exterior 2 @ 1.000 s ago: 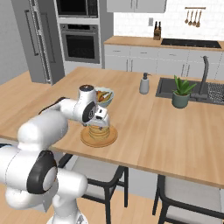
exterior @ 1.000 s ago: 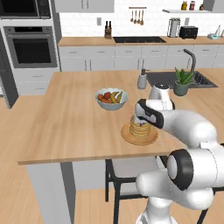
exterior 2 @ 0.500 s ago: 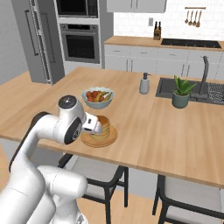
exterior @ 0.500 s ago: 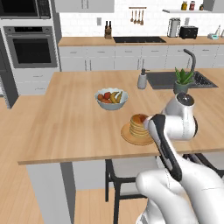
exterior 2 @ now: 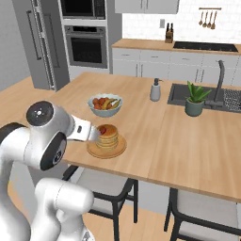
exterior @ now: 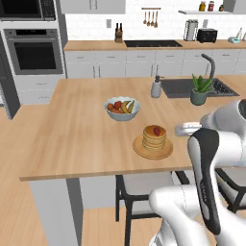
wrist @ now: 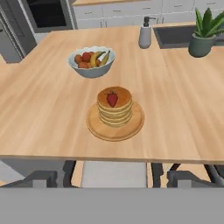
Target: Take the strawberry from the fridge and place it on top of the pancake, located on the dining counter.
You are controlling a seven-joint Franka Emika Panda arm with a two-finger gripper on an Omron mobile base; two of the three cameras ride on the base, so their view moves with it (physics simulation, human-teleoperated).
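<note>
On the dining counter (exterior: 81, 134), near its front edge:

Item, strawberry (wrist: 112, 99). Lies on top of the pancake (wrist: 115, 106), a little off the middle of the top disc and touching it. Placement looks done; you have nothing left to carry.

Item, pancake. Short golden stack on its round tan plate, upright and even, plate set close to the counter's front edge.

Item, gripper (exterior 2: 96, 133). Released, jaws standing wide, nothing between them. It hangs off the counter's front edge, apart from the stack.

Step in hand, as you should judge it: clearing away. Draw the hand straight back and up from the stack, keep the fingers spread, and avoid any sweep across the plate, since a brush could roll the berry off or push the plate toward the edge.

Surroundings:
- fruit bowl (exterior: 122, 107), grey, with bananas and red fruit, behind the stack and apart from it.
- soap dispenser (exterior: 156, 87), beside the sink (exterior: 187, 87).
- potted plant (exterior: 200, 90), at the sink's near side.
- stools (exterior 2: 106, 186), tucked under the counter just below the plate; mind them if you lower the arm.
- fridge (exterior 2: 38, 43), far left in the right base view, doors shut.

Obstructions on the way back: none that you can see above the counter.
</note>
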